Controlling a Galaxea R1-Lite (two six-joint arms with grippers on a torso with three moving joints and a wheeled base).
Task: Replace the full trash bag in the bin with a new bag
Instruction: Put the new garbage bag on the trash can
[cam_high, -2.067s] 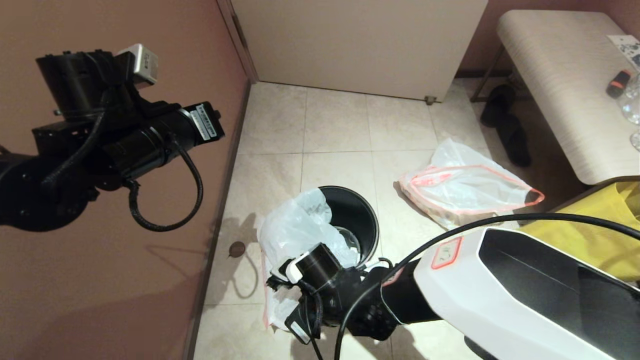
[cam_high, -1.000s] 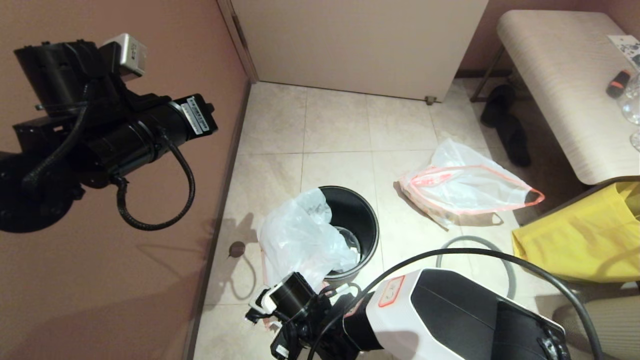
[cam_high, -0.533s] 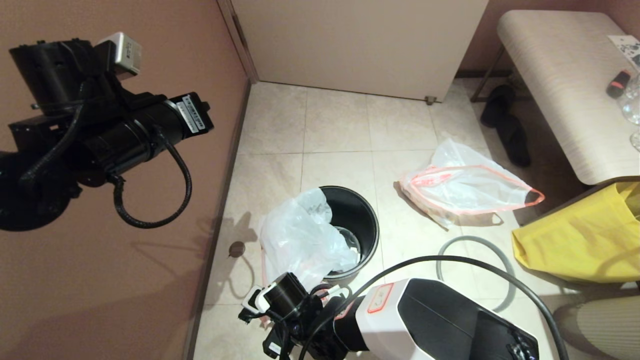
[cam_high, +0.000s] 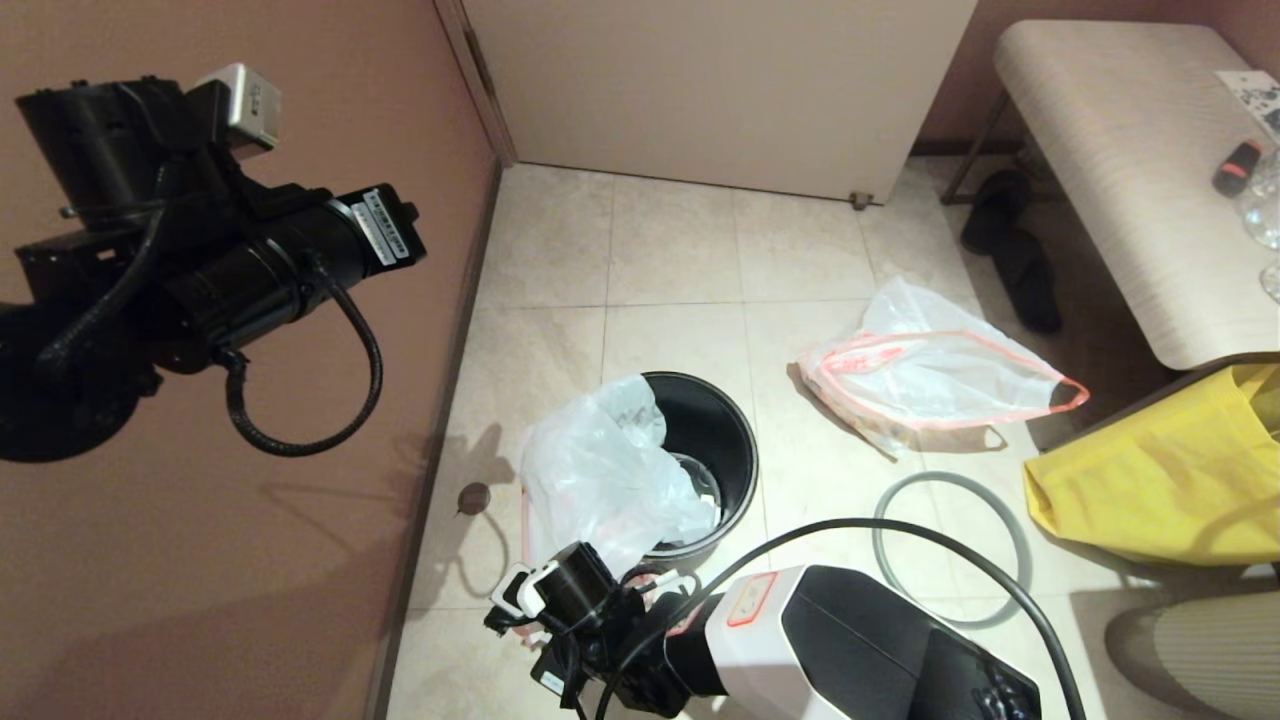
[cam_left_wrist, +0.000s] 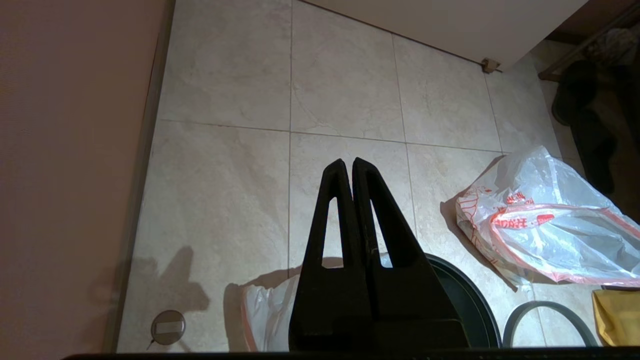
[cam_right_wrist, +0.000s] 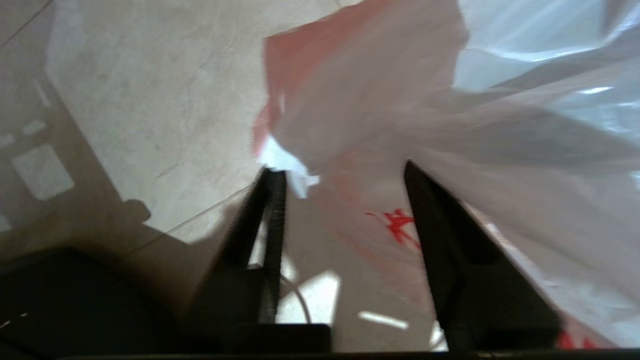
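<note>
the small round black plastic bin (cam_high: 712, 440) is half hidden by a limp translucent white bag with pink-red hem (cam_high: 590, 475) draped over its near-left rim; its red print is unreadable. right gripper (cam_right_wrist: 340, 175) partly open at the hem, holding nothing; left gripper (cam_left_wrist: 352, 167) pressed closed, empty, raised by the wall.

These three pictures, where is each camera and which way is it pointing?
Head view: from the robot's head, looking down at the tiled floor, the bin with the full trash bag draped over its edge, and both arms.
Left wrist view: behind the raised left end effector, its fingers together, looking down at the floor.
Right wrist view: behind the low right end effector, fingers apart, close to the bag's plastic.
Shared: head and left wrist views both show the new bag and grey hoop.
</note>
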